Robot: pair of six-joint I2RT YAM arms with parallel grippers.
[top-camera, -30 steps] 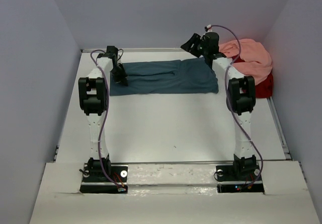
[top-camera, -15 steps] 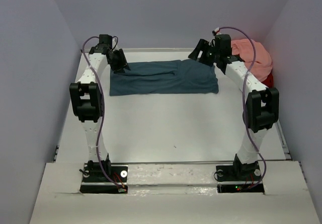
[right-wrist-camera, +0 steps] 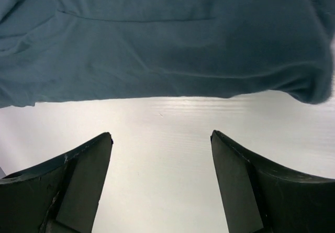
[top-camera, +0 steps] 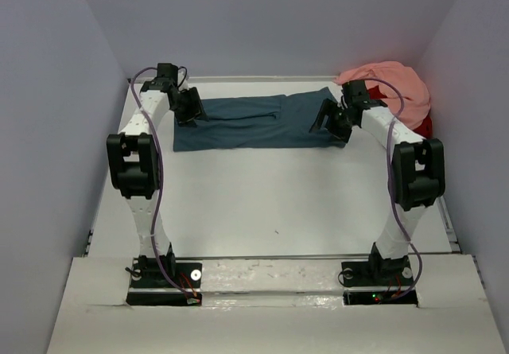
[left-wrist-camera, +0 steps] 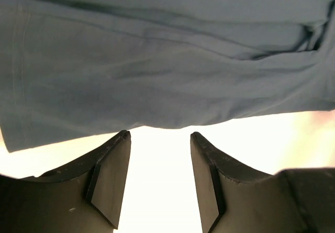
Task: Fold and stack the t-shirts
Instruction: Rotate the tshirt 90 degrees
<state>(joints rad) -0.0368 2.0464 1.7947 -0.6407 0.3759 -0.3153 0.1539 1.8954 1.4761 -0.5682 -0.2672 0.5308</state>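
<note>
The left arm [top-camera: 143,207] and right arm [top-camera: 388,231] are white with black joints, lilac cables [top-camera: 162,199] and black wedge-shaped tool fingers [left-wrist-camera: 107,175].

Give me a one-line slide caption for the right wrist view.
Open right gripper faces the edge of the teal t-shirt, white table showing between its fingers.

Can't read a single word or number from my end. The teal t-shirt [top-camera: 254,123] is plain fabric in both wrist views. Whatever's on the arm bases [top-camera: 163,278] is too small to make out from the top camera.
</note>
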